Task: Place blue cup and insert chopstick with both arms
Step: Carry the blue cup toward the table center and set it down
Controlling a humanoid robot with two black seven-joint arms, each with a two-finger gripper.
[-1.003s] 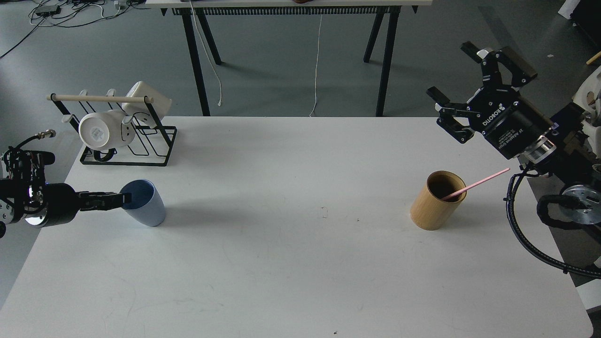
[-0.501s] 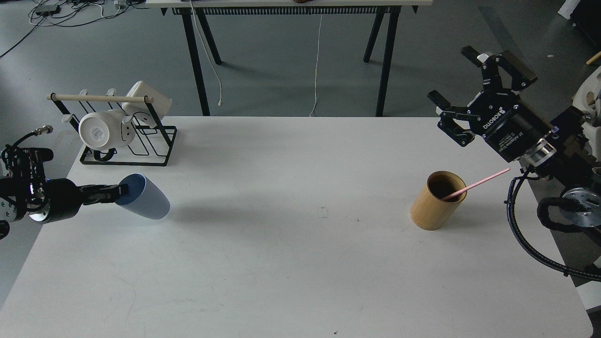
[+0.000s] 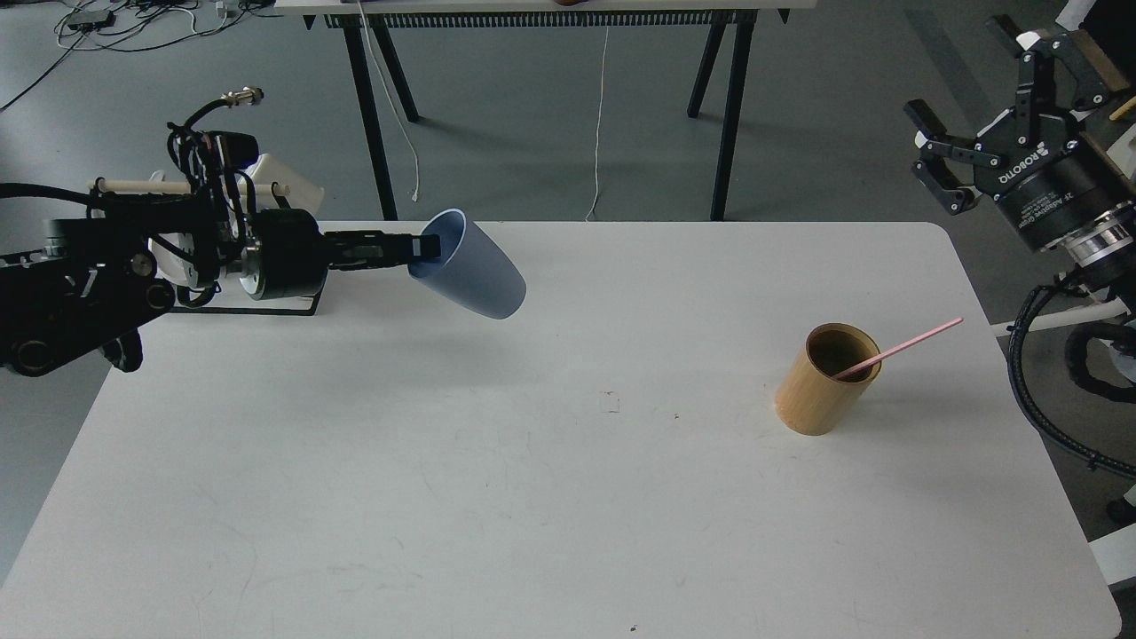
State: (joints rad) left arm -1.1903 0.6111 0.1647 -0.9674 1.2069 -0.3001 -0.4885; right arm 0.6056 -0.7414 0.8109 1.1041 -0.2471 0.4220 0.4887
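Blue cup (image 3: 470,266) hangs in the air above the far left part of the desk (image 3: 532,497), tipped well over so that its open mouth faces left and its base points down and to the right. The left gripper (image 3: 424,248) has it by the rim, the fingers closed on the cup's wall at the mouth, with the arm reaching in level from the left. Behind that arm, a black wire rack (image 3: 266,306) with a pale wooden rod (image 3: 133,185) and white mugs (image 3: 284,182) is mostly hidden.

On the right part of the desk stands a tan bamboo holder (image 3: 821,382), upright. A thin pink chopstick (image 3: 910,344) leans in it, lower end inside the holder and upper end slanting up and out to the right past the rim.

The right gripper (image 3: 972,115) is raised off the desk's far right corner, well apart from the holder and the chopstick. Its fingers are spread wide, with nothing between them.
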